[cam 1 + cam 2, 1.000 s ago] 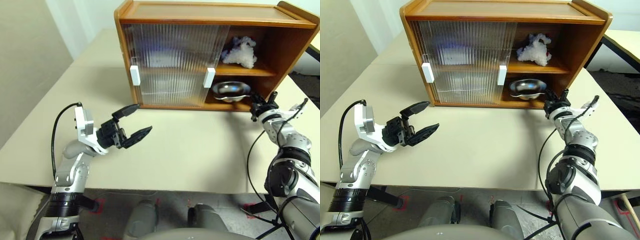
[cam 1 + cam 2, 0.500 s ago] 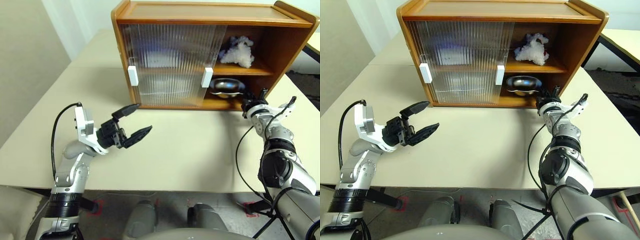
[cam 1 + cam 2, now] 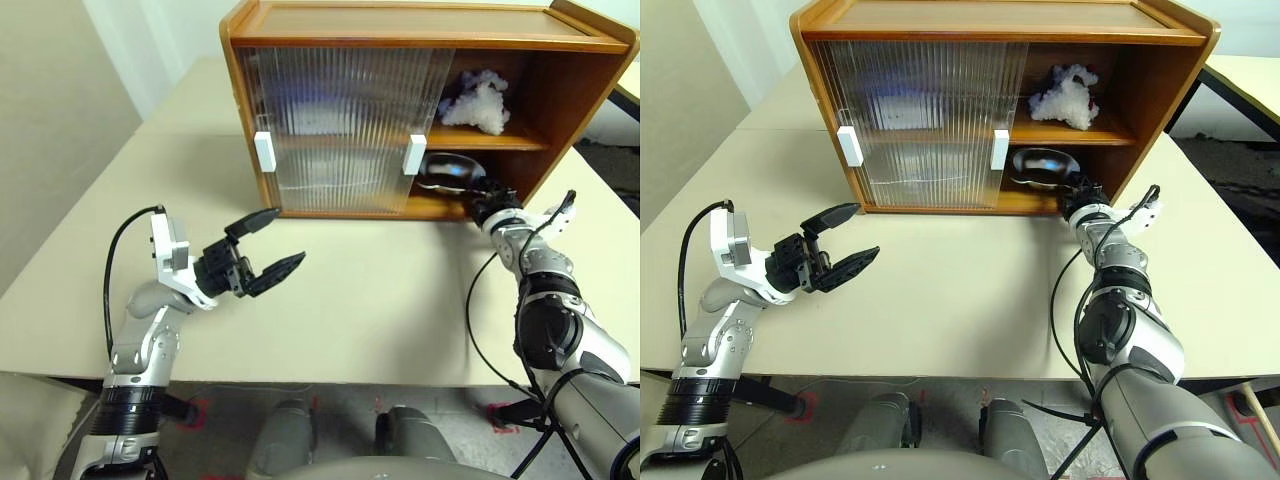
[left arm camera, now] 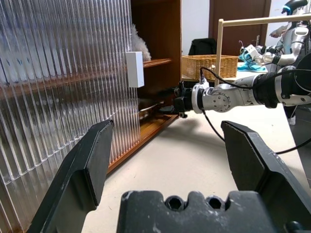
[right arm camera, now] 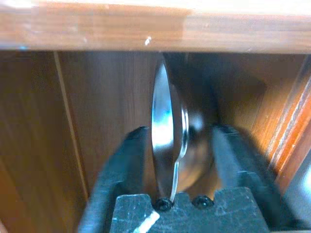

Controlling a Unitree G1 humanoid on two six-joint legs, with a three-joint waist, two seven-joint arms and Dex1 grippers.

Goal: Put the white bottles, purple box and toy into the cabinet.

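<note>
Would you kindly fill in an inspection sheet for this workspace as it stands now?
Surface: beige table, bare in front of the cabinet.
Job's things: toy on the cabinet's upper shelf; pale shapes show blurred behind the ribbed doors.
Clutter: metal bowl on the cabinet floor.
Grippers: left gripper open, empty, above the table; right gripper at the cabinet's open side, fingers apart on either side of the bowl's rim.
Cables: black cable on the left arm; another along the right arm.
Surroundings: pale wall, second table.

Soft, even daylight covers the tabletop (image 3: pixel 400 290), with faint shadows under the cabinet (image 3: pixel 420 25). Its ribbed doors (image 3: pixel 340 125) blur whatever is behind. Inside, the metal bowl (image 5: pixel 167 145) glints, perhaps motion-blurred.
</note>
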